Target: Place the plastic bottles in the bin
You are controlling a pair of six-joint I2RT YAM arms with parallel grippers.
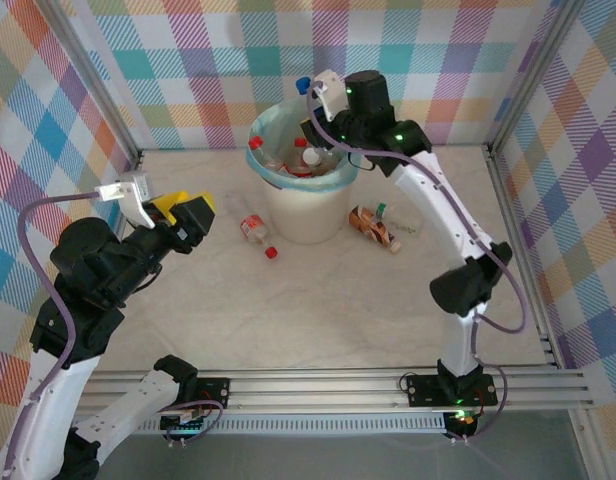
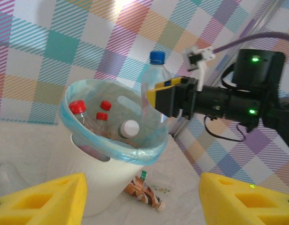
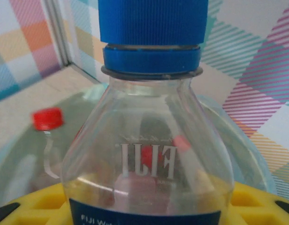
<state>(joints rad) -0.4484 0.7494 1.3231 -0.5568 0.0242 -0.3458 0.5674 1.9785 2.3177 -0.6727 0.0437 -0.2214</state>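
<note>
My right gripper is opening around a clear bottle with a blue cap, upright over the far rim of the cream bin. That blue-capped bottle stands between the yellow fingers. Several red-capped bottles and a white-capped one lie inside the blue-lined bin. On the table, a red-capped bottle lies left of the bin, and a brown-labelled bottle lies right of it. My left gripper hangs open left of the bin, holding nothing.
A red cap is on the left bottle. A flattened clear bottle rests beside the brown-labelled one. Checked walls and metal frame posts close in the table on three sides; the front rail runs along the near edge.
</note>
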